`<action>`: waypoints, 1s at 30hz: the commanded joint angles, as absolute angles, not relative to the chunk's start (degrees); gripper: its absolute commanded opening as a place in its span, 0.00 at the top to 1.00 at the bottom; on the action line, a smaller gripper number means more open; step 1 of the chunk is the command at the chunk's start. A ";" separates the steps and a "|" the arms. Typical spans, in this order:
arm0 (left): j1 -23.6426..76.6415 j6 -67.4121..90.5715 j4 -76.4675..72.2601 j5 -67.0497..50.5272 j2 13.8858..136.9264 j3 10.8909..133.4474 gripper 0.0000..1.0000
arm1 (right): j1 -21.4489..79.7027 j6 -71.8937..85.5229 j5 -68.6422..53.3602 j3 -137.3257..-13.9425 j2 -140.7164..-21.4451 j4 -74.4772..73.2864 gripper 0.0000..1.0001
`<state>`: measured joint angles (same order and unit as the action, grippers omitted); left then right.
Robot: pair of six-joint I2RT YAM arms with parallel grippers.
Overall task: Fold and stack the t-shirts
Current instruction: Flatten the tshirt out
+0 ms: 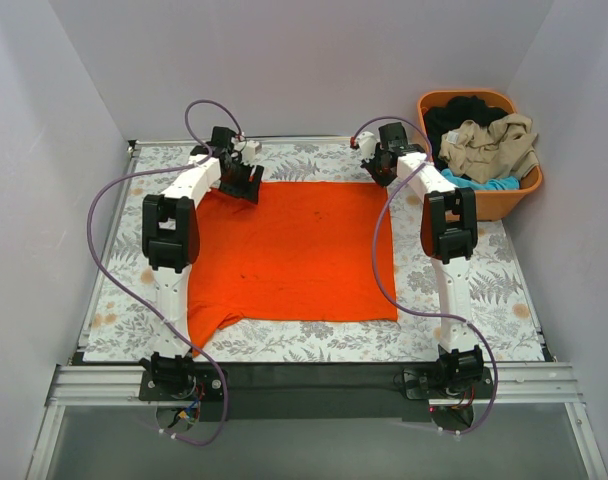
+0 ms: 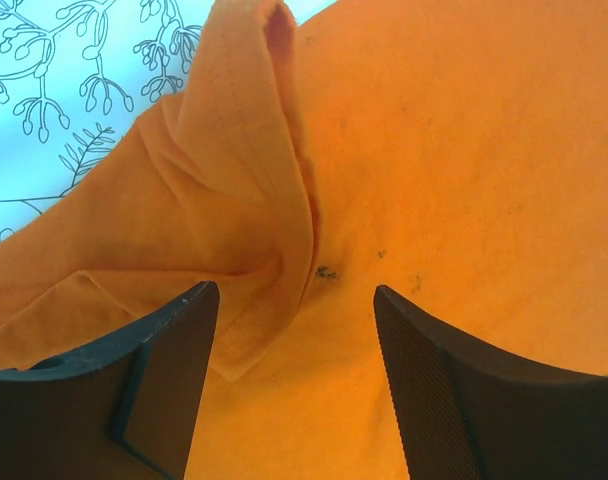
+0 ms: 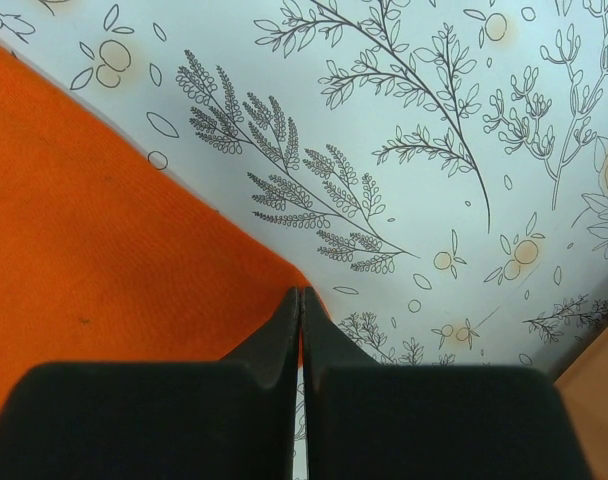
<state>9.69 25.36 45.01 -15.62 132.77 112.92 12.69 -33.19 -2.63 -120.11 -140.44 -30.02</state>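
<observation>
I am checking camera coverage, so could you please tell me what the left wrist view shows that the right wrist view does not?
Only the left wrist view: the left gripper, jaws apart, over a raised fold in the orange t-shirt. Only the right wrist view: the right gripper, jaws closed at the shirt's edge; whether they pinch the cloth is unclear. Both: the orange t-shirt lying on the leaf-patterned table cover.

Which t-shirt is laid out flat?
The bright orange cloth t-shirt, spread on the table; beige, black and turquoise shirts lie in the orange plastic basket.
</observation>
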 commanded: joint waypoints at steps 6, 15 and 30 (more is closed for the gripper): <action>10.81 25.05 42.11 -9.94 133.68 114.70 0.58 | 12.22 -33.05 -4.04 -120.76 -137.81 -30.59 0.99; 10.81 26.19 40.78 -9.32 135.35 116.01 0.84 | 12.22 -33.40 -4.22 -120.67 -136.93 -30.59 0.99; 3.17 30.06 43.33 -10.02 114.90 125.51 1.00 | 11.34 -32.35 -4.22 -119.00 -119.03 -31.37 0.99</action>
<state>5.08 29.28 43.38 -9.85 128.57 120.86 12.03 -32.99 -4.03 -117.51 -128.33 -32.27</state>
